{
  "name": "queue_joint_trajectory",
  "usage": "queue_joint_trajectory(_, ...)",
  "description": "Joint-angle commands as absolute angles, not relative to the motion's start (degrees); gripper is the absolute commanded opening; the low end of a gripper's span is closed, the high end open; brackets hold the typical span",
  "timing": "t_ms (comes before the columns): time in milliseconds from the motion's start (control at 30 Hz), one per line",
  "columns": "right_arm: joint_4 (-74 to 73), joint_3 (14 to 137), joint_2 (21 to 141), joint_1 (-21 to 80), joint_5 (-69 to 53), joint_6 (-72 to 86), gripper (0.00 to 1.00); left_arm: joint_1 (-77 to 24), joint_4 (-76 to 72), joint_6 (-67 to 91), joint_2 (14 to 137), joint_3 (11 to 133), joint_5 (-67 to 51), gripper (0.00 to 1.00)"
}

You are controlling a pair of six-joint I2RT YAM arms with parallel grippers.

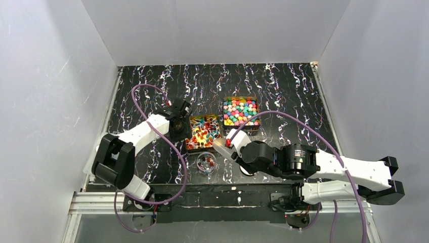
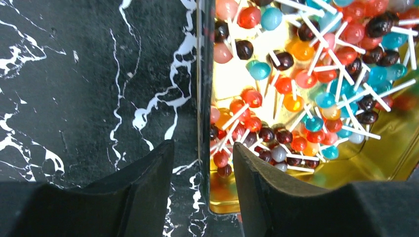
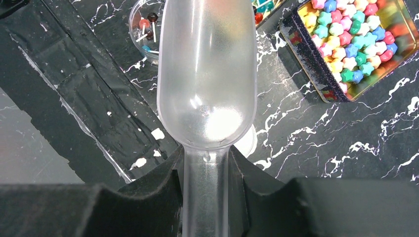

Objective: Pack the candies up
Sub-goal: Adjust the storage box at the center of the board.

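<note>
The candies fill two gold tins: small lollipop-like sweets (image 2: 296, 98) in the left tin (image 1: 202, 132), and pink, green, blue and yellow star-shaped ones (image 3: 351, 39) in the back right tin (image 1: 241, 112). My left gripper (image 2: 202, 145) is open, its fingers on either side of the lollipop tin's left wall (image 2: 205, 123) without touching it. In the top view it (image 1: 178, 124) is at the tin's left edge. My right gripper (image 3: 205, 153) is shut on the handle of an empty translucent scoop (image 3: 206, 74). It holds the scoop (image 1: 221, 147) raised between the tins and a clear round cup (image 1: 207, 163).
The clear cup (image 3: 146, 27) holds a few lollipops. A round white lid (image 3: 248, 140) lies under the scoop, beside my right arm. The table's front edge with a black taped strip (image 3: 99, 98) runs just in front of the cup. White walls enclose the table.
</note>
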State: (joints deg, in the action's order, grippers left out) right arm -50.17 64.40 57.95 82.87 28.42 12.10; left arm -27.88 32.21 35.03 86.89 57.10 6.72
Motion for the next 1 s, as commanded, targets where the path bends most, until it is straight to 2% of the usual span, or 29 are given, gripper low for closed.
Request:
queue_joint_trajectory(0,-47.48,63.53,56.06,82.62,28.14,13.51,0.01,-26.11,31.42,33.99,87.98,59.55,7.91,0.44)
queue_joint_trajectory(433,-47.58,62.59,55.46,82.62,27.52,14.50,0.01,-24.53,28.55,33.40,93.06,60.24,6.14,0.28)
queue_joint_trajectory(567,-47.78,62.93,55.54,82.62,27.35,14.67,0.01,-23.98,27.55,33.82,93.45,59.68,5.05,0.14)
queue_joint_trajectory(767,-47.46,62.71,56.03,82.62,27.08,14.95,0.01,-22.98,26.43,34.01,91.68,58.52,4.12,0.00)
queue_joint_trajectory(933,-47.20,63.06,56.52,82.62,27.11,15.03,0.01,-21.67,23.33,33.25,88.15,56.53,0.33,0.00)
queue_joint_trajectory(967,-47.01,63.48,56.34,82.62,27.08,15.11,0.01,-20.53,21.17,33.70,85.21,54.85,-4.04,0.00)
